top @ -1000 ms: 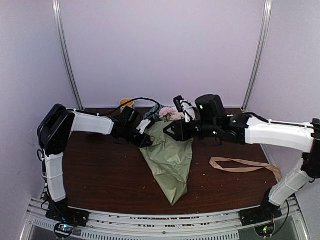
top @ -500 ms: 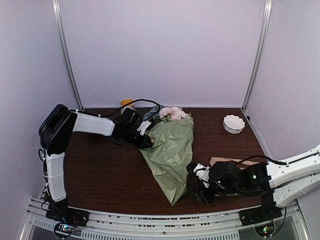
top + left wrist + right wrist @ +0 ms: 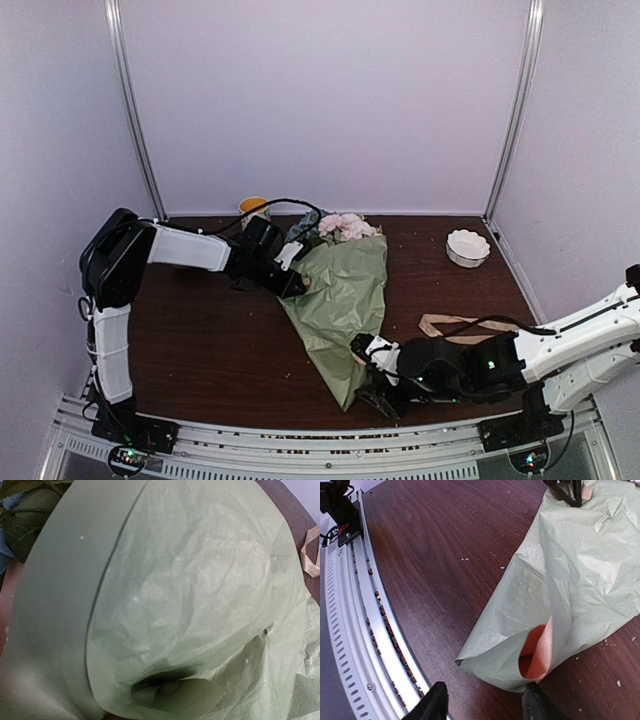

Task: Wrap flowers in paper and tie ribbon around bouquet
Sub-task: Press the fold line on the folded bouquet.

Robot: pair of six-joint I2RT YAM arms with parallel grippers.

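Spread apart and empty, my right gripper (image 3: 482, 706) sits low over the table (image 3: 200, 340) near its front rail. It faces the narrow tip of the bouquet (image 3: 340, 300), which lies just ahead of my fingertips and is not yet between them. At that tip the paper (image 3: 580, 570) curls open and shows its salmon-pink inner face, so I judge the cone is loose there. That would be why this hand is down here, to take or tuck the point.

To my right the ribbon (image 3: 437, 322) lies in a slack loop on the wood, close to my forearm and apart from the cone, so the tying is not yet begun.

Farther back, along the cone's left edge, my left gripper (image 3: 288, 278) is closed. It seems to be pinching the paper's fold, which I take to be what stops the wrap from springing open. Its wrist camera sees mostly sage sheet.

Beyond it the flowers (image 3: 343, 227) spill pink and white from the wide end, pointing at the back wall.

A small white bowl (image 3: 467, 246) stands at the far right and a yellow cup (image 3: 254, 206) at the far left, both well clear.
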